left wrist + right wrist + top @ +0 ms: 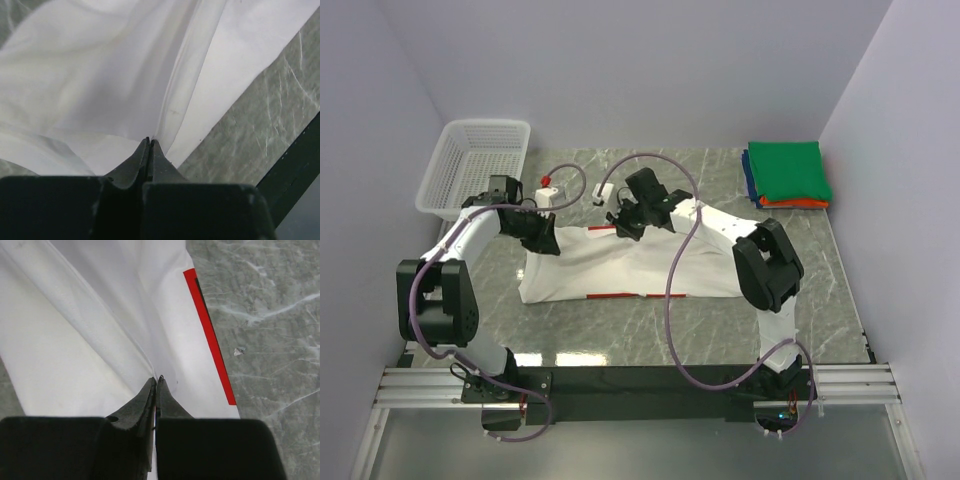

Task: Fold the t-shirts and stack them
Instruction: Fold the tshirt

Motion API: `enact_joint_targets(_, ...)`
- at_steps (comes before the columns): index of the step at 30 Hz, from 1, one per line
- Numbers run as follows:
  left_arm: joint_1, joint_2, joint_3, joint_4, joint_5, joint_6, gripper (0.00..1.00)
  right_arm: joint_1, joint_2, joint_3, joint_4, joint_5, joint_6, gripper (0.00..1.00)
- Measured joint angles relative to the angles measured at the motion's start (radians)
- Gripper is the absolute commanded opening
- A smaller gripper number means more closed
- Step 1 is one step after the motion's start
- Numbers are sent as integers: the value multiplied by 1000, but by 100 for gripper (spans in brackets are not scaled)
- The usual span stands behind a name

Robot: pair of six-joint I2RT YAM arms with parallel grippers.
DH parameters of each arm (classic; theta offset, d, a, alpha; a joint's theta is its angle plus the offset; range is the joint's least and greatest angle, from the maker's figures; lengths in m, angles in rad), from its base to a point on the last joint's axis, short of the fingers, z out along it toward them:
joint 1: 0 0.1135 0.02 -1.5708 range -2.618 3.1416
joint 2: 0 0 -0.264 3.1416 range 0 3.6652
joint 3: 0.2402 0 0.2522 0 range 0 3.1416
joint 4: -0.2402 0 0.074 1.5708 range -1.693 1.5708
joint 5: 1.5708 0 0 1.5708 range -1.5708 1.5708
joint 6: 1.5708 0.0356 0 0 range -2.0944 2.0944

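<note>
The white t-shirt [610, 265] with red print lies spread across the middle of the marble table [620, 330]. My left gripper [546, 240] is shut on a pinch of the shirt's cloth near its left far edge; in the left wrist view [149, 141] the jaws are closed on a white fold [100, 90]. My right gripper [625, 228] is shut on the shirt's far edge near the middle; in the right wrist view [157, 380] white cloth [100, 330] with a red stripe [210, 337] runs up from the closed jaws. A stack of folded green, blue and orange tees [787, 173] lies at the far right.
A white mesh basket [475, 165] stands at the far left. A small white and red cable fitting sits on my left arm. Purple cables loop over both arms. Walls close in the left, right and far sides.
</note>
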Motion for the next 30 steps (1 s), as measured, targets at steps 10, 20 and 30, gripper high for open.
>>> enact_joint_targets(10, -2, -8, -78, -100, 18, 117, 34, 21, -31, -67, -71, -39, -85, 36)
enact_joint_targets(20, -13, -61, -82, -27, -1, 48, 35, -131, -146, -71, -197, -42, -34, 28)
enact_joint_targets(30, -148, 25, -82, 164, -151, -216, 29, -368, -90, -53, -360, 83, 62, 20)
